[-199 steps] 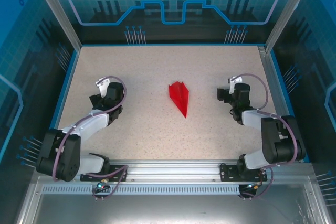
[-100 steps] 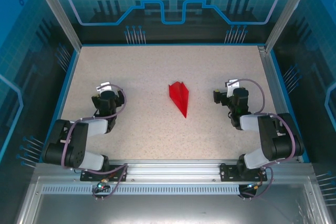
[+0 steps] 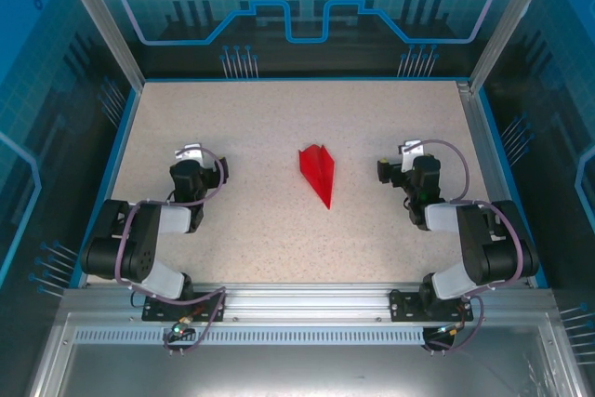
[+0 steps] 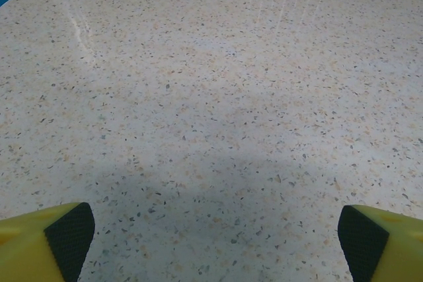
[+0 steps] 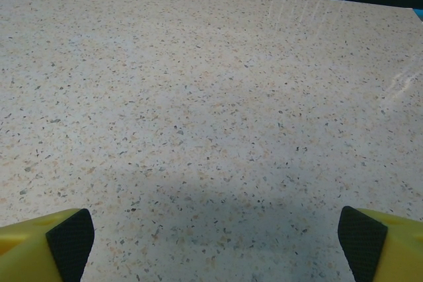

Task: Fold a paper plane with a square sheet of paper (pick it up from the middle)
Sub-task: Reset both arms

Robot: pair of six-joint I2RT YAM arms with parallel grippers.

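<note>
The square sheet of paper lies folded into a narrow, pointed red paper plane flat on the middle of the speckled table, its tip toward the near edge. My left gripper sits low over the table well to the plane's left, and my right gripper well to its right. Neither touches the plane. In the left wrist view the left gripper is open, its yellow fingers wide apart over bare table. The right gripper is open too, with nothing between its fingertips.
The table is walled by a blue rim and metal posts at the back corners. Both arms are folded back close to their bases along the near rail.
The left arm has folded back toward its base, bringing its gripper lower and slightly rightward. The right gripper has shifted a little left and settled. The plane has not moved.
</note>
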